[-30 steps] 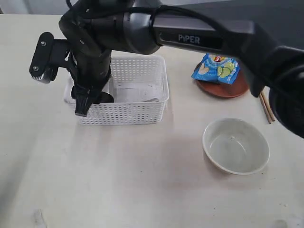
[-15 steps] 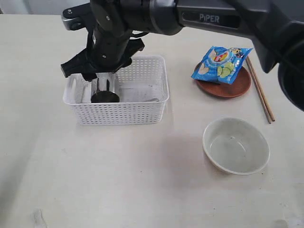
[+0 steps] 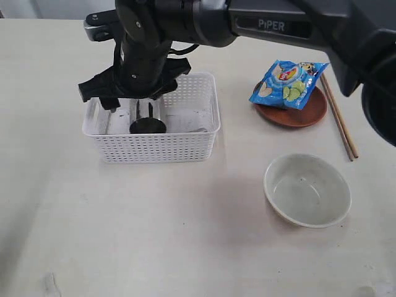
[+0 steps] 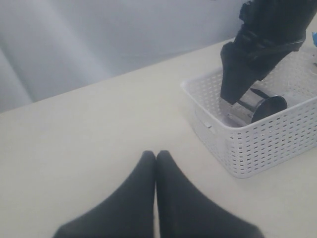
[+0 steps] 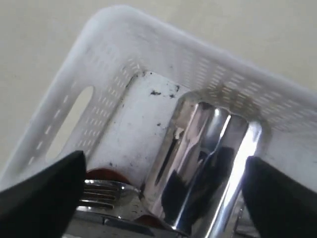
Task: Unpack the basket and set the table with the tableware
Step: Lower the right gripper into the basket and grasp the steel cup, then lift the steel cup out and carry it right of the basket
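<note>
The white basket (image 3: 154, 148) stands on the table (image 3: 154, 241) at the left. Inside it lies a steel cup (image 3: 147, 120) (image 5: 203, 158) on its side, beside a steel fork (image 5: 106, 191) and the reddish-brown spoon (image 5: 101, 174). My right gripper (image 3: 141, 106) (image 5: 164, 163) has reached across into the basket and is open, one finger on each side of the cup. The left gripper (image 4: 156, 154) is shut and empty, low over bare table short of the basket (image 4: 257, 144). The bowl (image 3: 307, 190), plate (image 3: 303, 114) and chopsticks (image 3: 339, 117) lie on the right.
A blue snack bag (image 3: 286, 83) rests on the plate. The right arm's dark links (image 3: 260, 28) span the back of the scene above the basket. The basket's lattice walls close in around the right fingers.
The right wrist has turned and shifted slightly over the basket, and its fingers are still on either side of the steel cup. The cup has shifted slightly to the right.
</note>
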